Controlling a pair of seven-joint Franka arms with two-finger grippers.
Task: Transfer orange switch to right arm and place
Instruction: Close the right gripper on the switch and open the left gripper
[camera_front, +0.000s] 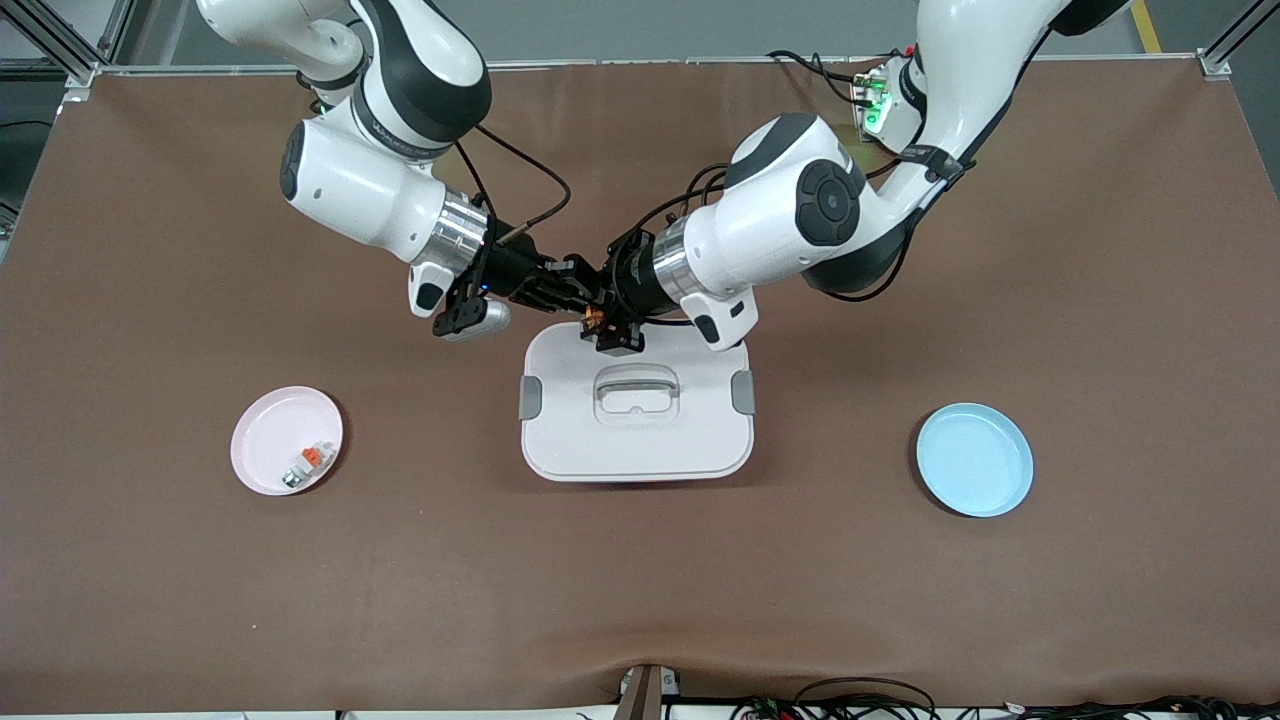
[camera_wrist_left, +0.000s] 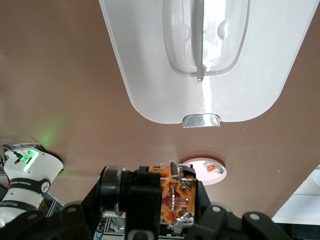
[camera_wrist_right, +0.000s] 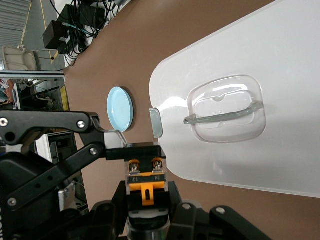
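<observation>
The orange switch (camera_front: 594, 320), a small black block with an orange face, hangs in the air over the edge of the white lidded box (camera_front: 637, 440) that lies nearer the robots' bases. My left gripper (camera_front: 612, 312) is shut on it; the left wrist view shows the switch (camera_wrist_left: 177, 197) between that gripper's (camera_wrist_left: 170, 212) jaws. My right gripper (camera_front: 568, 288) meets it from the other end and is also shut on it. In the right wrist view the switch (camera_wrist_right: 146, 175) sits between that gripper's (camera_wrist_right: 146, 195) fingers.
A pink plate (camera_front: 270, 430) toward the right arm's end holds a whitish-grey part with an orange top (camera_front: 305, 465). A blue plate (camera_front: 975, 458) lies toward the left arm's end. The box has a clear handle (camera_front: 636, 388) on its lid.
</observation>
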